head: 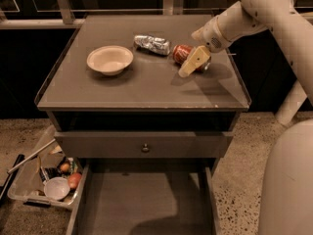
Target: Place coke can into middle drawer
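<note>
1. Clear plastic bin, on the floor at far left beside the cabinet. It holds a small white cup and some round orange-red items; the rest cannot be made out.

2. Shallow cream bowl, upright on the left half of the table.

3. Crumpled silver can, lying on its side towards the back of the table, centre. It is just beside item 6 and is not part of the task.

4. Grey drawer front with a small round knob, just below the table top and nearly closed.

5. Middle drawer, below that front. It is pulled well out and its flat floor is bare and ready to receive the can.

6. Coke can, red, lying on its side on the right rear of the table.
   - Handling, as a judgement: light and thin-walled. It would dent under a hard squeeze, its smooth sides are slippery, and it is apt to roll while lying down.
   - Best hold: across the middle of the body, with moderate force.

7. Gripper, down at the coke can, with a pale yellow pad lying across the can's near side.
   - It is open and has not closed on the can.

8. White arm, reaching in from the upper right.
</note>
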`<state>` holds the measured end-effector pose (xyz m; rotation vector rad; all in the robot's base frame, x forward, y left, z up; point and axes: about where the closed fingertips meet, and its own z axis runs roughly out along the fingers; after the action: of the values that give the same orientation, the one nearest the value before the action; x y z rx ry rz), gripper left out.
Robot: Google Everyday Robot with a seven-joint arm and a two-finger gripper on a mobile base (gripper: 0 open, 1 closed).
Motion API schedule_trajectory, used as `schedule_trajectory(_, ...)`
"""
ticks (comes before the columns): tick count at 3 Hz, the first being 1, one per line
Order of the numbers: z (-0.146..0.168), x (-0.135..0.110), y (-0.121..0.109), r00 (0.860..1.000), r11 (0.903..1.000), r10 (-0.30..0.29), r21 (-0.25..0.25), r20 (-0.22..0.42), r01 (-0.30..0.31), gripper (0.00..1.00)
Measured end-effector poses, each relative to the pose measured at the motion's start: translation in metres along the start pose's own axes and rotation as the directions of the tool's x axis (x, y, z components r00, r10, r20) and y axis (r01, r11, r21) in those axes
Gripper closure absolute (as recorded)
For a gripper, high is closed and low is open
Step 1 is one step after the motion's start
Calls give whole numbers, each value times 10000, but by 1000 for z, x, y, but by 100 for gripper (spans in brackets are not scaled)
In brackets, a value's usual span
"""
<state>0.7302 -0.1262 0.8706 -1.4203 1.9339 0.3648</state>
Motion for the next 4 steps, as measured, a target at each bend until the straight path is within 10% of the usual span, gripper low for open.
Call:
schedule_trajectory(2,4,9,-5,9994,9995,194,260,-275,-187,0)
schedule_trajectory(4,4,9,-5,9994,9995,194,259,-275,-187,43)
